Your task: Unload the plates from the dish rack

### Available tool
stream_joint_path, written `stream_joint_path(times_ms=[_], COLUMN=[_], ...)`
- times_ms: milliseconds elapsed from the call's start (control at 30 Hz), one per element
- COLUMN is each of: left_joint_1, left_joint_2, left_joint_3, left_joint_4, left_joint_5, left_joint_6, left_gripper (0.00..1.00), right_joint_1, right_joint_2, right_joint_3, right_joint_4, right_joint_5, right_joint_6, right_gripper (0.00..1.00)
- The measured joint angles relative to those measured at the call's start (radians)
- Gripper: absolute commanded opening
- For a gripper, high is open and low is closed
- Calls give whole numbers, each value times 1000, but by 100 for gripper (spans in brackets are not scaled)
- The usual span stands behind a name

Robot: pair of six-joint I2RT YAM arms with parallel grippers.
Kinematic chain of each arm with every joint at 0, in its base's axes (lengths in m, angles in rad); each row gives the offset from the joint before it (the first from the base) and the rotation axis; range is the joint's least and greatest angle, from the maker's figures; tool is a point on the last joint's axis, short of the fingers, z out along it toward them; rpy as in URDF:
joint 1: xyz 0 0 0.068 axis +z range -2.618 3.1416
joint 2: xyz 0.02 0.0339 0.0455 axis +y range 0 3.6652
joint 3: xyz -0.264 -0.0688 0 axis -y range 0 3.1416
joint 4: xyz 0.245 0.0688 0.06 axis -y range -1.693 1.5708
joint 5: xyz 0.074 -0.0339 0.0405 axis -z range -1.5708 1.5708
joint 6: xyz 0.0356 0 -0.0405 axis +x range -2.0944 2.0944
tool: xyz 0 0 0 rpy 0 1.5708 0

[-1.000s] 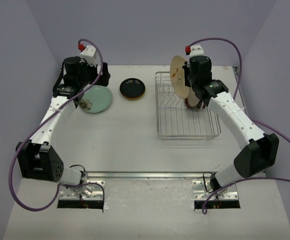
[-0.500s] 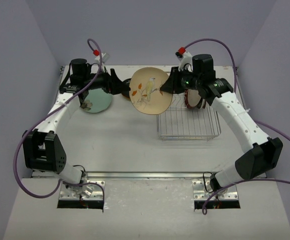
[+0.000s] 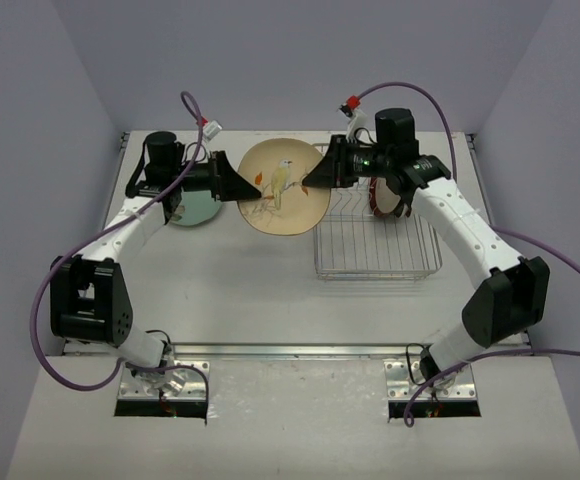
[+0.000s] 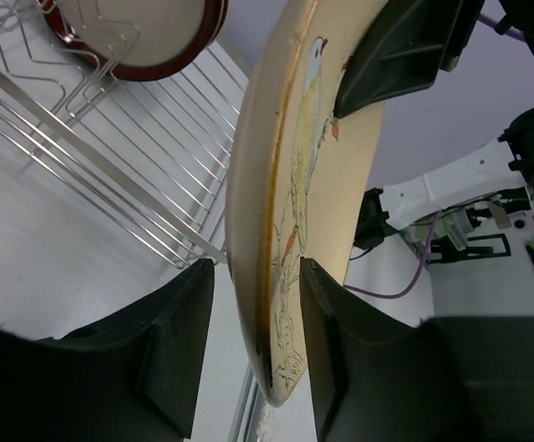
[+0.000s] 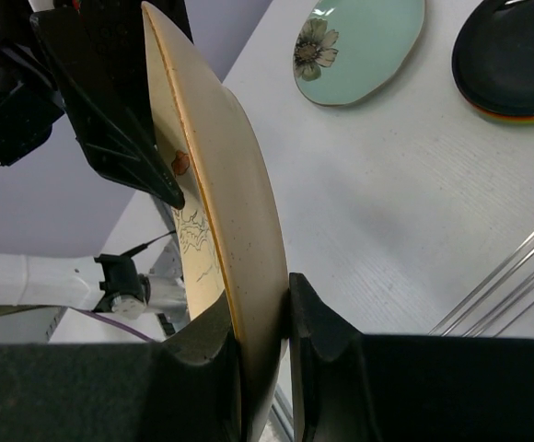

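Pale lilac walls (image 3: pixel 50 80) stand around a white surface (image 3: pixel 240 280). Above the far middle of it, a cream plate (image 3: pixel 282 187) with a painted bird is held in the air, tilted so that its face shows to the top camera.

The right end effector (image 3: pixel 315 177) has the plate at its 3 o'clock edge. In the right wrist view its fingers (image 5: pixel 327 341) are pressed on both sides of the rim, so it is gripping the plate.

The left end effector (image 3: pixel 245 187) is at the plate's 9 o'clock edge. In the left wrist view its fingers (image 4: pixel 179 341) stand one on each side of the rim. A thin gap shows on one side, so it is spread around the plate and not clamped on it.

The dish rack (image 3: pixel 370 250) lies on the surface at about 4 o'clock from the cream plate. A brown-rimmed plate (image 3: pixel 382 200) stands upright at its far end.

A teal plate (image 3: pixel 192 208) with a flower lies flat at 9 o'clock from the cream plate, beyond the left end effector. A black plate (image 5: pixel 511 64) lies flat near it, seen from the right wrist.
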Motion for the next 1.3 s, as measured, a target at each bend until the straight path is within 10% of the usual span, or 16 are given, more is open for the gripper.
stream_joint_path(times_ms=[133, 300, 400, 867, 1300], left_joint_1=[0, 5, 27, 508, 522], left_joint_2=[0, 3, 8, 379, 638], left_joint_3=[-28, -34, -37, 287, 383], left_joint_4=[52, 72, 70, -280, -449], left_joint_5=[18, -4, 3, -273, -379], left_joint_6=[-71, -106, -117, 92, 188], left_gripper=[1, 0, 0, 0, 0], right_joint_1=[-1, -2, -6, -82, -99], right_joint_2=[17, 24, 30, 28, 20], right_joint_3=[-11, -12, -12, -20, -58], right_joint_4=[24, 59, 102, 62, 14], right_joint_5=[-30, -36, -59, 54, 89], right_joint_6=[31, 58, 82, 36, -17], right_gripper=[1, 73, 99, 99, 99])
